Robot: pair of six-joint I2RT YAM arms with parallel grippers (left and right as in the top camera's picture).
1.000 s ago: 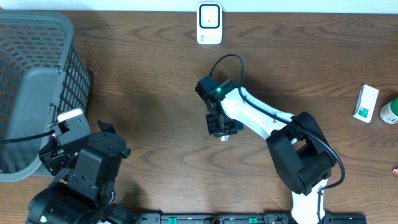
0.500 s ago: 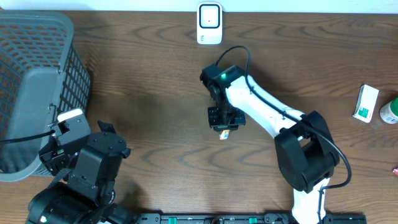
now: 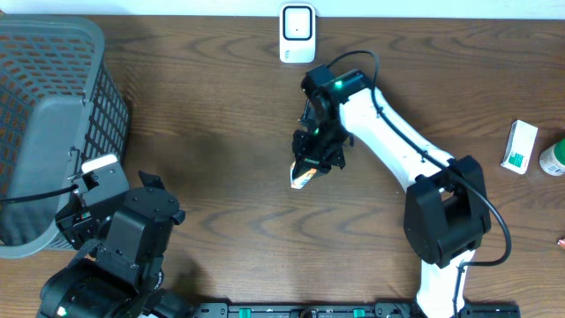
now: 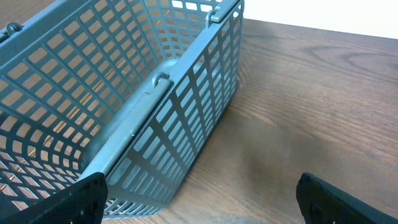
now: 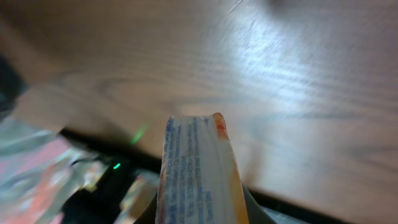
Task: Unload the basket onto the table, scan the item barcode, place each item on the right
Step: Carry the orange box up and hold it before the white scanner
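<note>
The item (image 3: pixel 301 177) is a small flat white packet with orange edging and blue print. My right gripper (image 3: pixel 312 162) is shut on it and holds it off the table near the middle, its free end tilted toward the front left. In the right wrist view the item (image 5: pixel 196 168) rises edge-on from my right gripper (image 5: pixel 200 214), with the wood far below. No barcode shows on it. The white scanner (image 3: pixel 297 34) stands at the back edge, well behind the item. My left gripper (image 4: pixel 202 208) is open and empty beside the basket.
A grey plastic mesh basket (image 3: pixel 53 115) fills the left side, its near wall (image 4: pixel 186 118) close ahead of my left fingers. A white and green box (image 3: pixel 519 147) and a green-capped bottle (image 3: pixel 553 157) lie at the far right edge.
My right arm has swung back and to the right, turning the wrist. The item now tilts out toward the front left. The left arm has not moved.
</note>
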